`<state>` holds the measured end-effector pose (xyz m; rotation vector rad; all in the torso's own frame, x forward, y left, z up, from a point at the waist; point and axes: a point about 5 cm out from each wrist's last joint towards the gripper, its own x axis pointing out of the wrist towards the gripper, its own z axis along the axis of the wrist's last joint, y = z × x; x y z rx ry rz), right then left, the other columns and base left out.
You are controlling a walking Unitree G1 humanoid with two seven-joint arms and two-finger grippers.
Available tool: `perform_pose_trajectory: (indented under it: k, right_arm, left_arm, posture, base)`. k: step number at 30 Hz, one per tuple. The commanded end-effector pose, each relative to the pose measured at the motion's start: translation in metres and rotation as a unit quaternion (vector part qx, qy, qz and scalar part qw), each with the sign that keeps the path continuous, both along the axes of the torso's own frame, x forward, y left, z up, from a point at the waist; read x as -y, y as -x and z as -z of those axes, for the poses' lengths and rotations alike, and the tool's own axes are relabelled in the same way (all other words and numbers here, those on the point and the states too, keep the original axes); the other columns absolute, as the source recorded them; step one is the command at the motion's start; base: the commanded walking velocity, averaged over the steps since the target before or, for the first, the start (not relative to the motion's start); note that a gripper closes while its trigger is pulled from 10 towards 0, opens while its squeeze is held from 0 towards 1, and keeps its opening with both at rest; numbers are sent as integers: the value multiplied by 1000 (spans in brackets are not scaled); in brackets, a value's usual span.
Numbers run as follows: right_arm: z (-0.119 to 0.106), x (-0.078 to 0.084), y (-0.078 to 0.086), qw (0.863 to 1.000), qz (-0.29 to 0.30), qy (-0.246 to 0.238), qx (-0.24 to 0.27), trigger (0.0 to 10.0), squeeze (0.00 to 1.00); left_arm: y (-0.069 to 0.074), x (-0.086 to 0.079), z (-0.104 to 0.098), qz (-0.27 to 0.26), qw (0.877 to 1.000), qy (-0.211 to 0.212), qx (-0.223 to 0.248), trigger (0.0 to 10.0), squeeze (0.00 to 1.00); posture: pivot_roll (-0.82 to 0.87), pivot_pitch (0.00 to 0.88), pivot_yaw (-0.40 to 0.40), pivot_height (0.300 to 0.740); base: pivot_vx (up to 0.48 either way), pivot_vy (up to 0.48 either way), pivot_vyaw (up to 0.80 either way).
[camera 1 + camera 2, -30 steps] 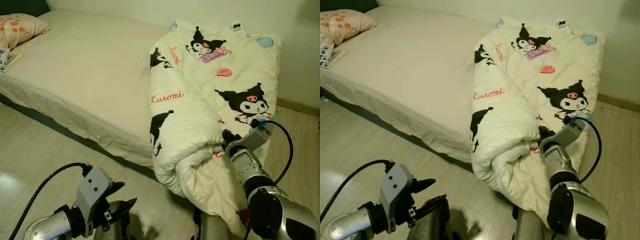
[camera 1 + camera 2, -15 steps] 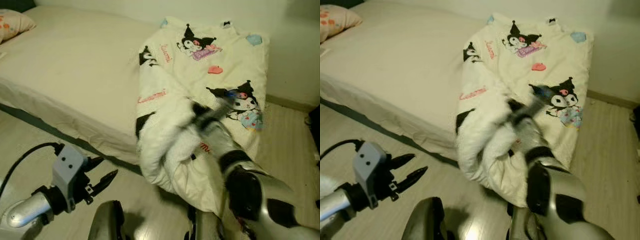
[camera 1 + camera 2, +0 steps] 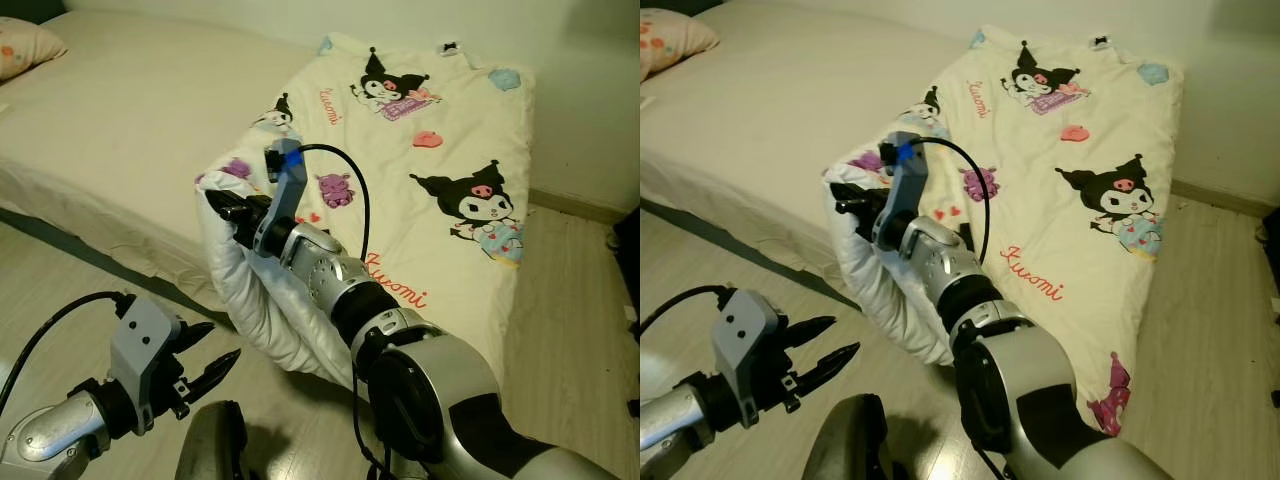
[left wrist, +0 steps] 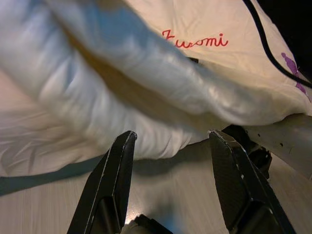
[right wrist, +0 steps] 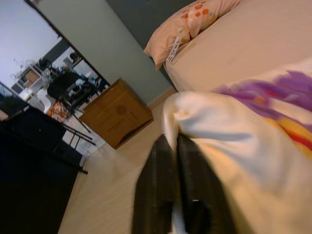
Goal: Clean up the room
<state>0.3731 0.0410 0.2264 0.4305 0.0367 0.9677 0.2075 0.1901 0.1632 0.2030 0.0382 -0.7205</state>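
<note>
A cream duvet (image 3: 440,150) printed with black cartoon figures lies spread over the foot of the bed (image 3: 130,110), and its near side hangs down toward the floor. My right gripper (image 3: 218,207) reaches across to the left and is shut on the duvet's folded edge, holding up a white bulge of it beside the mattress. In the right wrist view the black fingers (image 5: 161,165) pinch that edge. My left gripper (image 3: 222,340) hovers low over the floor, open, just below the hanging fold and apart from it (image 4: 146,97).
An orange-spotted pillow (image 3: 25,45) lies at the head of the bed. A cardboard box (image 5: 117,117) stands beyond it. Pale wood floor (image 3: 60,280) runs along the bed's near side. A dark object (image 3: 630,230) sits at the right edge by the wall.
My right arm has swung left with the duvet edge in its grip, unrolling the bunched fold so the duvet lies flatter. The camera has shifted a little. The left gripper stays low and open.
</note>
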Motion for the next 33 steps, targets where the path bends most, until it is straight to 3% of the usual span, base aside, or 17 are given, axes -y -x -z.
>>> perform_pose_trajectory:
  k: [1,4,5,11,16,17,19,22,24,26,27,28,29,30,31,32,33]
  right_arm:
    - [-10,-13,5,1000,-15,-10,16,10000,1000]
    - [-13,-13,4,1000,-6,-11,21,10000,1000]
    - [-16,-12,3,1000,2,-1,31,10000,0]
    - [-12,-9,2,995,5,65,73,10000,0]
    - [7,33,-13,987,89,100,87,10000,0]
    - [7,33,-13,987,89,100,87,10000,0]
    - [21,56,-17,983,138,101,70,10000,0]
    - [32,70,-18,978,163,111,62,10000,0]
    - [56,97,-15,969,209,125,45,10000,0]
    - [56,97,-15,969,209,125,45,10000,0]
    - [71,115,-9,961,237,135,39,10000,0]
    - [71,115,-9,961,237,135,39,10000,0]
    - [86,136,0,950,274,143,30,10000,0]
    - [86,136,0,950,274,143,30,10000,0]
    - [111,175,22,916,366,166,5,10000,0]
    - [111,175,22,916,366,166,5,10000,0]
    - [118,187,30,901,396,175,-1,10000,0]
  left_arm:
    - [1,1,6,7,1000,-4,-15,10000,0]
    - [0,2,6,8,1000,-3,-15,10000,0]
    - [0,3,7,10,1000,-3,-15,10000,0]
    - [0,5,8,15,1000,-5,-17,10000,0]
    - [-5,8,16,-7,1000,-21,-6,10000,0]
    - [-5,8,16,-7,1000,-21,-6,10000,0]
    - [-5,12,19,-11,1000,-10,-6,10000,0]
    - [-4,15,20,-9,1000,-3,-7,10000,0]
    - [-4,21,23,-5,1000,13,-16,10000,0]
    - [-4,21,23,-5,1000,13,-16,10000,0]
    - [-5,25,26,-4,1000,22,-21,10000,0]
    - [-5,25,26,-4,1000,22,-21,10000,0]
    - [-8,26,31,-25,999,29,-28,10000,0]
    - [-8,26,31,-25,999,29,-28,10000,0]
    - [-21,22,49,-133,991,19,-29,10000,0]
    - [-21,22,49,-133,991,19,-29,10000,0]
    - [-26,20,56,-173,985,9,-25,10000,0]
  posture:
    - [64,279,0,575]
    - [64,279,0,575]
    - [64,279,2,575]
    - [59,279,4,575]
    - [42,266,-2,575]
    - [42,266,-2,575]
    - [34,253,0,575]
    - [27,244,1,575]
    - [11,222,6,575]
    - [11,222,6,575]
    - [-2,212,9,575]
    - [-2,212,9,575]
    - [-12,204,15,575]
    - [-12,204,15,575]
    - [-61,178,45,575]
    - [-61,178,45,575]
    - [-61,178,45,575]
  base:
    - [0,0,0]
    - [0,0,0]
    - [0,0,0]
    - [0,0,0]
    - [0,0,0]
    - [0,0,0]
    - [0,0,0]
    - [0,0,0]
    - [0,0,0]
    - [0,0,0]
    - [0,0,0]
    - [0,0,0]
    - [0,0,0]
    - [0,0,0]
    - [0,0,0]
    - [0,0,0]
    - [0,0,0]
